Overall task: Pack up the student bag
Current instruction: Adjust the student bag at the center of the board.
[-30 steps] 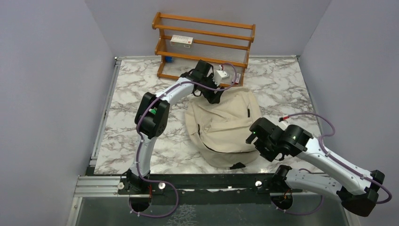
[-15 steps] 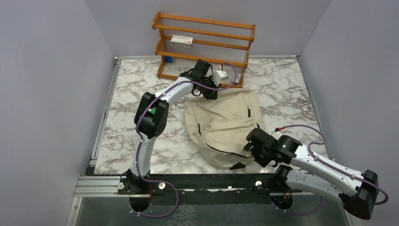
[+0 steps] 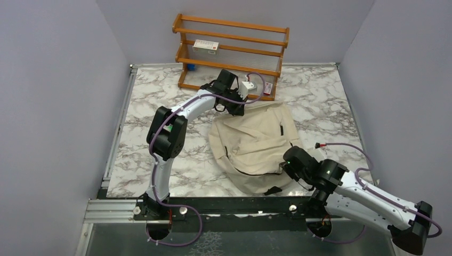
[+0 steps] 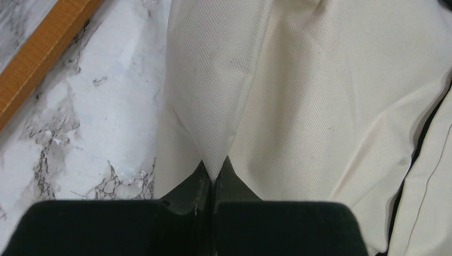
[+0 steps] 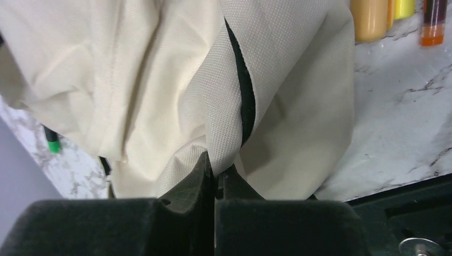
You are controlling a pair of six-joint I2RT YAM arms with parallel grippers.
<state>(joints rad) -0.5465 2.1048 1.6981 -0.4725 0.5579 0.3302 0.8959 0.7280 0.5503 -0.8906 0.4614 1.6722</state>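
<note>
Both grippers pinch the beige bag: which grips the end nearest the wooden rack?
The left gripper, pinching the student bag at the end beside the rack; the right gripper holds the near edge.

student bag (image 3: 250,144): lying on the counter (image 3: 160,96), just before the rack (image 3: 232,24)
rack: standing along the counter's far edge

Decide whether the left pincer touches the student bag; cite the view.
Touching: the left wrist view shows the left pincer closed on a fold of the student bag.
</note>
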